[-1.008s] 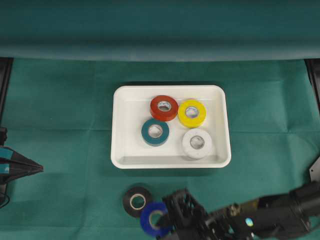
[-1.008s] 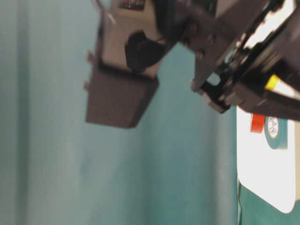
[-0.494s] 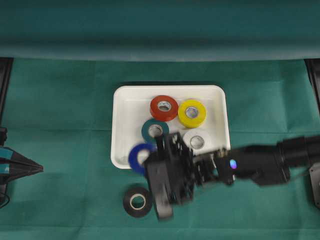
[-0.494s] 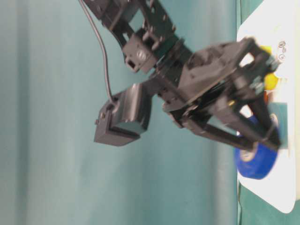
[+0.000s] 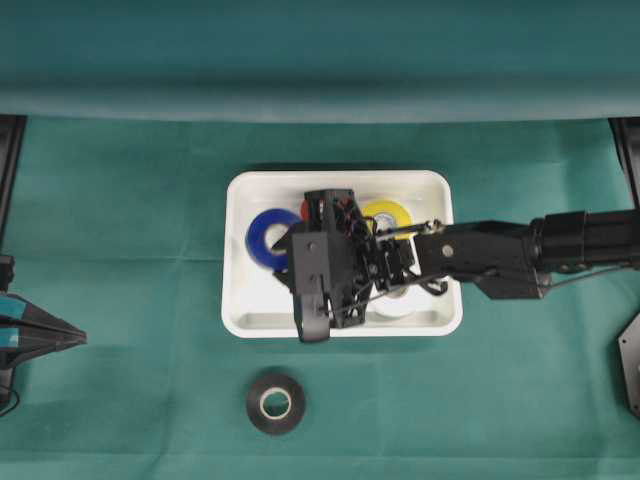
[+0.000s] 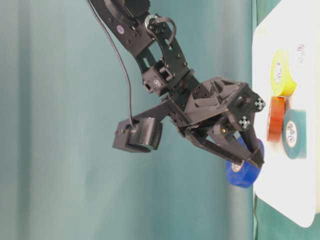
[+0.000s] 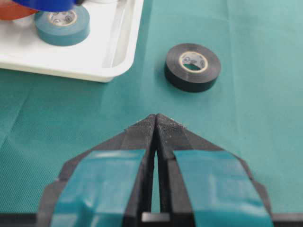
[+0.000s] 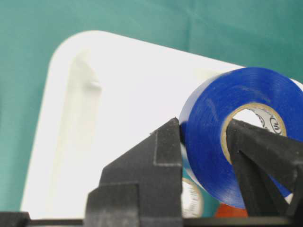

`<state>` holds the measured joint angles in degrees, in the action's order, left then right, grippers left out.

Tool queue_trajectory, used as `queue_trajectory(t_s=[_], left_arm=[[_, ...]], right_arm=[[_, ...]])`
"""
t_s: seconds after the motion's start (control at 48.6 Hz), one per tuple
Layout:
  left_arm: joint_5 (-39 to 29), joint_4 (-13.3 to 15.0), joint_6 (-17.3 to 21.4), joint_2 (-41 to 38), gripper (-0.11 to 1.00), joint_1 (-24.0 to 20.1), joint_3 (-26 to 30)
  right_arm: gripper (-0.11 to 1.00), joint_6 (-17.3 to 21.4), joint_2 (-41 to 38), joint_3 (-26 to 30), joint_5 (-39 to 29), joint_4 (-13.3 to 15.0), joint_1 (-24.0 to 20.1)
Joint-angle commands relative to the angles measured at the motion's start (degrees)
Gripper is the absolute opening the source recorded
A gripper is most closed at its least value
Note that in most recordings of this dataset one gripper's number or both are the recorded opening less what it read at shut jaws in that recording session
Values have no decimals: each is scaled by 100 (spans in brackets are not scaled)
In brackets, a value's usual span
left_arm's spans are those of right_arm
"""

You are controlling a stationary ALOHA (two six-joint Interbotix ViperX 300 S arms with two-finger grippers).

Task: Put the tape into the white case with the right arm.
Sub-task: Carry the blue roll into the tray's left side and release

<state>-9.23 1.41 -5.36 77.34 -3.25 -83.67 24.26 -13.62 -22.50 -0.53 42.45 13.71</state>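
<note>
The white case (image 5: 238, 290) holds yellow tape (image 5: 393, 212), red tape (image 6: 275, 119) and teal tape (image 7: 62, 24); a blue tape (image 5: 267, 238) hangs over it. A black tape (image 5: 276, 403) lies on the green surface (image 5: 120, 220). The left gripper (image 7: 155, 124) is black with teal bands.

The right gripper (image 5: 283, 243) is hanging over the white case's (image 5: 238, 300) left half, one roll (image 5: 266, 238) in its jaws. Another roll (image 5: 275, 403) is lying outside, before the case.

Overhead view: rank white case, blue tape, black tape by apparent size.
1. white case, clearly the largest.
2. blue tape and black tape: look alike. Blue is lifted toward the camera and partly hidden by the right pincer, so no ranking.
</note>
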Motion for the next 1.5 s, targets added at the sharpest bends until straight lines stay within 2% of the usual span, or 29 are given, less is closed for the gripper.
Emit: queue_trajectory(t_s=[0.0,0.411,0.494,0.679,0.699,0.782,1.111,1.481], left_arm=[[62,9,0,-53,0,-18,70],[62,9,0,-44,0,-18,62],[62,0,0,-53,0,-18,70],[62,0,0,-53,0,-18,70],[62,9,0,-53,0,-18,70],[62,9,9,-44,0,-18,62],[62,0,9,-53,0,-18,62],[62,9,0,-44,0,-18,62]], right_arm=[[2,9,114,149,62,70,53],[3,62,105,246,0,70,123],[17,53,105,246,0,70,114],[70,62,97,237,-9,70,114],[73,62,105,237,-9,70,114],[68,62,105,229,-35,70,123],[69,70,536,-193,-334,70,123],[69,79,1556,-1441,-475,70,114]])
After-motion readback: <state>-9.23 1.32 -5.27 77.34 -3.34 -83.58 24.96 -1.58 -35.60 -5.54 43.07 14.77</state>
